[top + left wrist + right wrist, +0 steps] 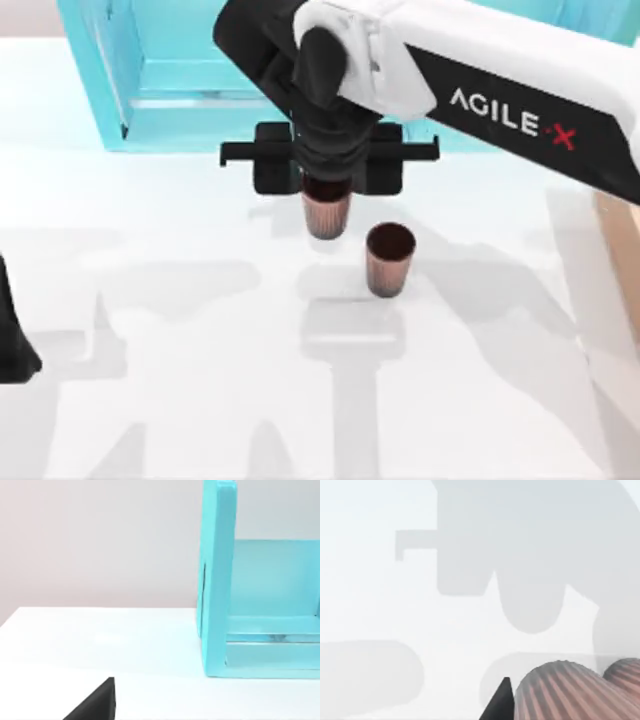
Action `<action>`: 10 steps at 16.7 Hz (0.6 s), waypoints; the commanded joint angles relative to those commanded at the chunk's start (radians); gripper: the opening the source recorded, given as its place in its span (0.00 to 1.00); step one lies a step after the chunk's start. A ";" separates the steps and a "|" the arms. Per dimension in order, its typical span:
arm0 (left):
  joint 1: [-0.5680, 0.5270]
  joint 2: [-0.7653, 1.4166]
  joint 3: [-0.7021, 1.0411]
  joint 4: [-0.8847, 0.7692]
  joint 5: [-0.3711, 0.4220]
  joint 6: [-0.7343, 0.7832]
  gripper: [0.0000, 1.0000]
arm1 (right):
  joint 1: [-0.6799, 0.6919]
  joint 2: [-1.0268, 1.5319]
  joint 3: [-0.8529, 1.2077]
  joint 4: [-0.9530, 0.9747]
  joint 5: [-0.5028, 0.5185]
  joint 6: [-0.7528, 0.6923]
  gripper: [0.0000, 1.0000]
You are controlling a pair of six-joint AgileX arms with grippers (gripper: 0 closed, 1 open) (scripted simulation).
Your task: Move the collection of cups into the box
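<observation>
Two ribbed reddish-brown cups are on the white table. One cup (pixel 326 212) sits directly under my right gripper (pixel 326 192), which reaches in from the right and is shut on it. In the right wrist view that cup (pixel 560 692) is very close, with a dark fingertip (pixel 501 704) against its side. The other cup (pixel 390 258) stands upright just to the right and nearer the front; the right wrist view also catches it (pixel 625 672). The tan box (pixel 622 262) shows as a strip at the table's right edge. My left gripper (pixel 14 335) is parked at the left edge.
A big turquoise shelf unit (pixel 150 80) stands at the back of the table, just behind the right gripper; the left wrist view also takes in the shelf unit (pixel 220 590). The white table (pixel 200 400) stretches to the front and left.
</observation>
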 joint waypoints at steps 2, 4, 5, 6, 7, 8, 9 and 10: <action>0.000 0.000 0.000 0.000 0.000 0.000 1.00 | -0.021 -0.065 -0.054 -0.009 -0.006 -0.021 0.00; 0.000 0.000 0.000 0.000 0.000 0.000 1.00 | -0.037 -0.091 -0.076 -0.018 -0.011 -0.038 0.00; 0.000 0.000 0.000 0.000 0.000 0.000 1.00 | -0.037 -0.091 -0.077 -0.018 -0.011 -0.038 0.00; 0.000 0.000 0.000 0.000 0.000 0.000 1.00 | -0.037 -0.091 -0.077 -0.018 -0.011 -0.038 0.00; 0.000 0.000 0.000 0.000 0.000 0.000 1.00 | -0.037 -0.091 -0.077 -0.018 -0.011 -0.038 0.00; 0.000 0.000 0.000 0.000 0.000 0.000 1.00 | -0.031 -0.088 -0.073 -0.017 -0.010 -0.035 0.00; 0.000 0.000 0.000 0.000 0.000 0.000 1.00 | -0.032 -0.088 -0.073 -0.017 -0.010 -0.036 0.00; 0.000 0.000 0.000 0.000 0.000 0.000 1.00 | -0.042 -0.094 -0.077 -0.018 -0.013 -0.045 0.00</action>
